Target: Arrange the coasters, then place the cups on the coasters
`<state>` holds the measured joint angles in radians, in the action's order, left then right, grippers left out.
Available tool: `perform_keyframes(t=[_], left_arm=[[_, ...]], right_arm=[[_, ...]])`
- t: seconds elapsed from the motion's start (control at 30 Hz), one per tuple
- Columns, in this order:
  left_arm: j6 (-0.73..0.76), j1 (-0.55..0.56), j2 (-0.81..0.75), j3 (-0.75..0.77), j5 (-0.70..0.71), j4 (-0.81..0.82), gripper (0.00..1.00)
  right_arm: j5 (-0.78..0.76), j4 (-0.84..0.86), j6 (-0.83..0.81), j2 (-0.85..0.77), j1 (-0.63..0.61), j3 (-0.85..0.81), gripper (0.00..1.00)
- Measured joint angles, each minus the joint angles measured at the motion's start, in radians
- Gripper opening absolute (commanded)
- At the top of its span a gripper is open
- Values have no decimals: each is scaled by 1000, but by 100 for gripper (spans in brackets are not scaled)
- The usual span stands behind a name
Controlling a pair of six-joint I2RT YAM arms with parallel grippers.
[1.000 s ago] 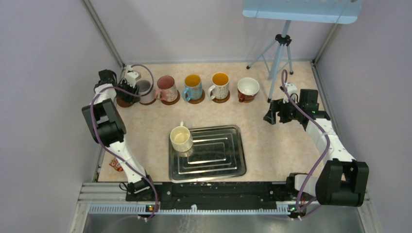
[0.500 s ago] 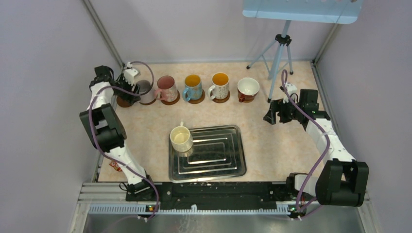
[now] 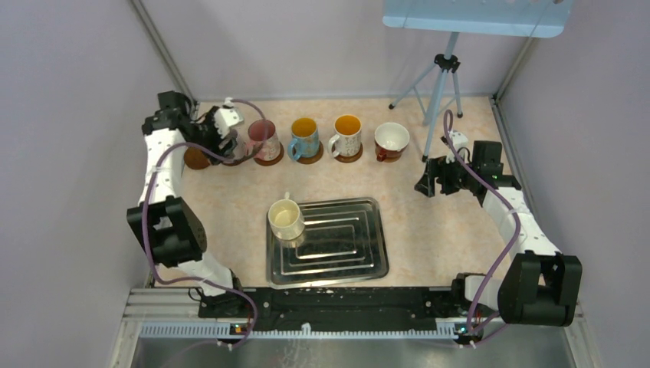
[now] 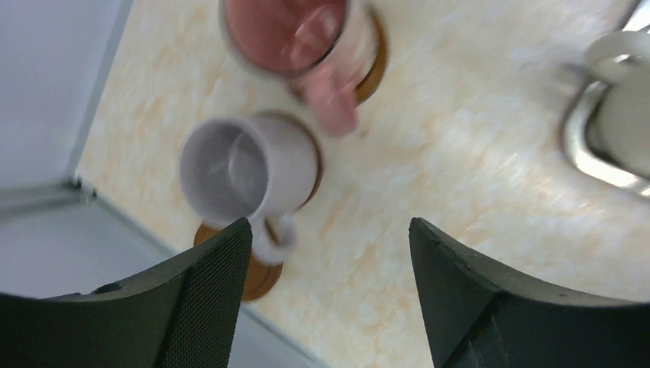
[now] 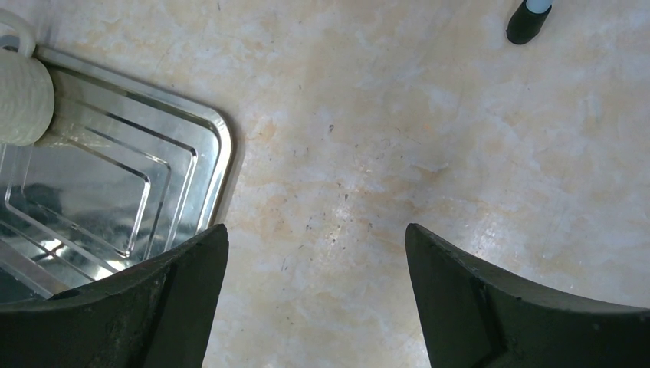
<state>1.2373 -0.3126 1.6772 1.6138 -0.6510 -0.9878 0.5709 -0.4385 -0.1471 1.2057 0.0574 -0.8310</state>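
Observation:
In the left wrist view a pale lilac cup stands on a brown coaster, its handle towards the camera. My left gripper hangs open above it and holds nothing. A bare brown coaster lies by its left finger. The pink cup, blue-handled cup, orange-inside cup and red-and-white cup stand in a row on coasters at the back. A cream cup stands on the silver tray. My right gripper is open over bare table.
A tripod stands at the back right, one foot near my right gripper. Enclosure walls close the left, back and right sides. A small red thing lies at the table's left edge. The left arm runs along the left wall.
My left gripper opened and let go of the lilac cup, leaving it on its coaster, then rose and swung right. The right arm has not moved.

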Motion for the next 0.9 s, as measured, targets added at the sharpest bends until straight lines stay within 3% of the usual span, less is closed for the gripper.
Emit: perform_keyframes(t=[0.1,0.27,0.4,0.6,0.9], left_arm=[[-19,138,-48,-38,16,-3,74],[-117,395,-73,-132,46,39,55],[-187,523,-46,-154,79,58,44],[-248,605,51,-169,139,98,39],[-280,621,132,-201,230,106,34]], right_arm=[[3,0,0,0,0,0,84],[6,0,0,0,0,0,84],[6,-1,0,0,0,0,84],[6,-1,0,0,0,0,84],[5,-1,0,-1,0,6,84]])
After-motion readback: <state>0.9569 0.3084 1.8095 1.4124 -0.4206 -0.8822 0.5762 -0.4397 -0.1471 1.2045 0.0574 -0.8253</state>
